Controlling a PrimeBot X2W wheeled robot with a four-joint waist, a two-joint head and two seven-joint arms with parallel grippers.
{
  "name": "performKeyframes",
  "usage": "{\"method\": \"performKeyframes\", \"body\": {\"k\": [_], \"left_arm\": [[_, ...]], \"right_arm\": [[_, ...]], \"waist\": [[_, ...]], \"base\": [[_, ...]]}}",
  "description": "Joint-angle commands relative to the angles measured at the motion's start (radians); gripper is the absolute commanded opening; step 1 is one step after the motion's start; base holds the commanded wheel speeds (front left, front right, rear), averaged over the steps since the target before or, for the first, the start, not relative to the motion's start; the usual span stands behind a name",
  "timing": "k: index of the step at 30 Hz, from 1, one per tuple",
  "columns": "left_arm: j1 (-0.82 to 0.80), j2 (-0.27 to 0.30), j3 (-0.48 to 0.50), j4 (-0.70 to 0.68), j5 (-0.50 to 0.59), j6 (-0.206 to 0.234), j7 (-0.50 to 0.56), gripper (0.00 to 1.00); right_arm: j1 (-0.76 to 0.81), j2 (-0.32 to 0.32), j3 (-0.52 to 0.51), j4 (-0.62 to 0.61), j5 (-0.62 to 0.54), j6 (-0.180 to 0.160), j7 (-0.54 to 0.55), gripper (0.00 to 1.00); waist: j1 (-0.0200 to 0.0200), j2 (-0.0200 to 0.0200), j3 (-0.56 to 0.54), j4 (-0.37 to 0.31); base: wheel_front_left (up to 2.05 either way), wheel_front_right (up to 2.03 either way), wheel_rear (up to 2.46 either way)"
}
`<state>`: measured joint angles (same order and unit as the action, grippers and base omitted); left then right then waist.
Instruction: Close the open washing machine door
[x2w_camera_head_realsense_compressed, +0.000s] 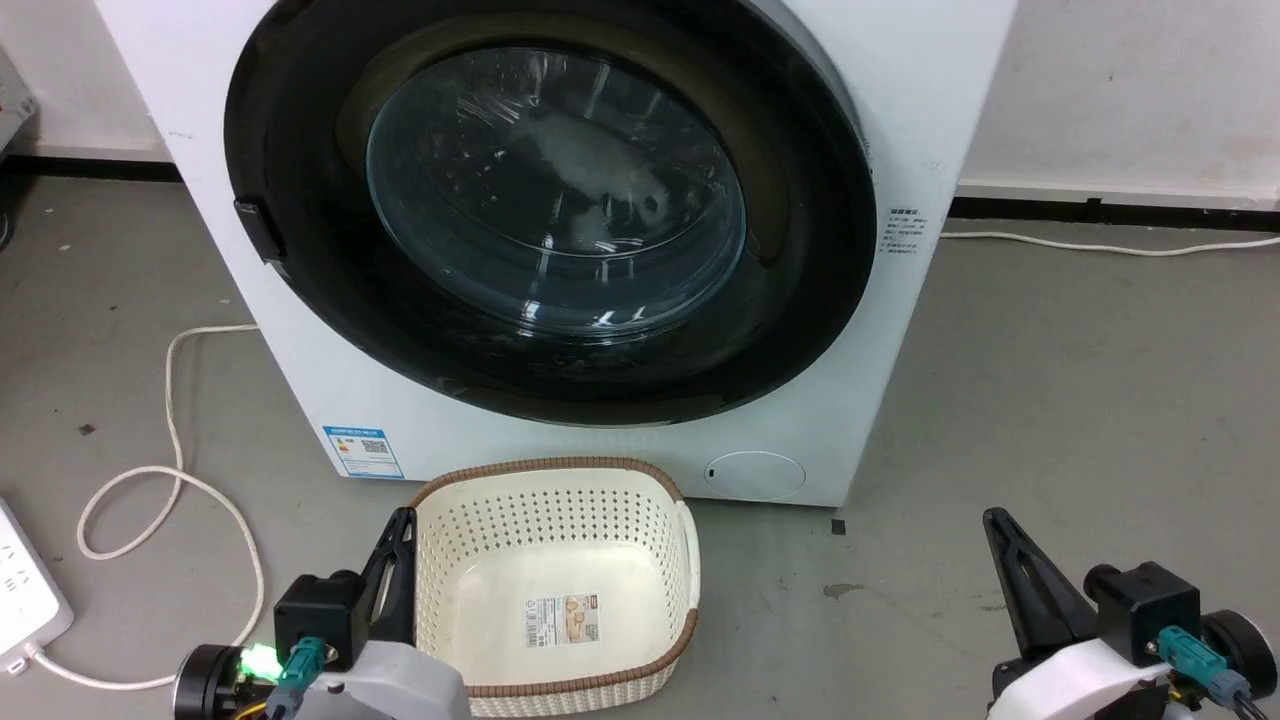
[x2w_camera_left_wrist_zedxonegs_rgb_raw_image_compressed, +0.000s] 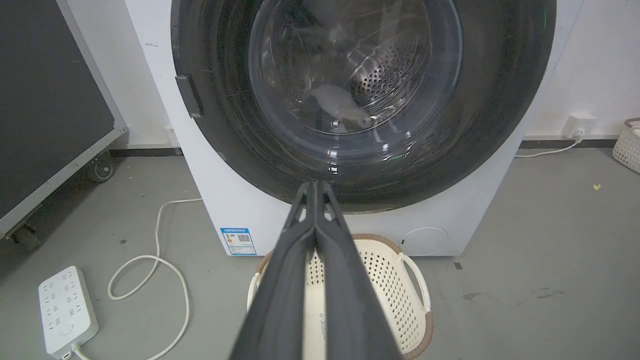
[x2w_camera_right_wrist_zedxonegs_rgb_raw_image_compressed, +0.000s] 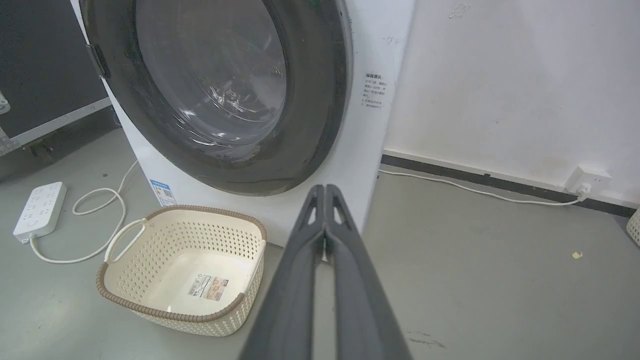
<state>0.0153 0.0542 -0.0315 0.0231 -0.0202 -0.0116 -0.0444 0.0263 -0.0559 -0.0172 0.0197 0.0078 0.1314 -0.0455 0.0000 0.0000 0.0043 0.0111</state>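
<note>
The washing machine door (x2w_camera_head_realsense_compressed: 300, 250), a glossy black ring around a bulging glass window, lies flat against the white washing machine (x2w_camera_head_realsense_compressed: 330, 390); I see no gap at its rim. Its dark handle (x2w_camera_head_realsense_compressed: 258, 228) sits at the left edge. Through the glass the steel drum (x2w_camera_left_wrist_zedxonegs_rgb_raw_image_compressed: 380, 75) shows. My left gripper (x2w_camera_head_realsense_compressed: 403, 518) is shut and empty, low at the left beside the basket, its fingertips (x2w_camera_left_wrist_zedxonegs_rgb_raw_image_compressed: 315, 184) pointing at the door's lower rim from a distance. My right gripper (x2w_camera_head_realsense_compressed: 992, 515) is shut and empty over the floor at the lower right, its tips (x2w_camera_right_wrist_zedxonegs_rgb_raw_image_compressed: 325, 187) aimed at the machine's right corner.
A cream perforated basket (x2w_camera_head_realsense_compressed: 560, 465) with a brown rim stands on the floor right before the machine. A white power strip (x2w_camera_head_realsense_compressed: 25, 600) and looping cable (x2w_camera_head_realsense_compressed: 170, 400) lie at the left. A wall socket (x2w_camera_right_wrist_zedxonegs_rgb_raw_image_compressed: 590, 181) and cord run along the right wall. A dark wheeled panel (x2w_camera_left_wrist_zedxonegs_rgb_raw_image_compressed: 50, 125) stands left.
</note>
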Motion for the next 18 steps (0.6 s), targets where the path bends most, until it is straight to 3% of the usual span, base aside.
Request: {"method": "performKeyframes", "body": {"k": [1, 18], "left_arm": [[-0.013, 0.000, 0.006, -0.006, 0.008, 0.004, 0.006, 0.00], [-0.015, -0.003, 0.027, -0.020, 0.018, 0.010, 0.038, 0.00]], "right_arm": [[-0.017, 0.005, 0.004, -0.009, -0.005, -0.001, 0.006, 0.00], [-0.025, 0.006, 0.015, -0.018, -0.007, -0.001, 0.039, 0.00]], "waist": [[0.0001, 0.0000, 0.000, -0.001], [0.0000, 0.0000, -0.004, -0.009]], "base": [[0.00, 0.00, 0.00], [0.00, 0.00, 0.00]]}}
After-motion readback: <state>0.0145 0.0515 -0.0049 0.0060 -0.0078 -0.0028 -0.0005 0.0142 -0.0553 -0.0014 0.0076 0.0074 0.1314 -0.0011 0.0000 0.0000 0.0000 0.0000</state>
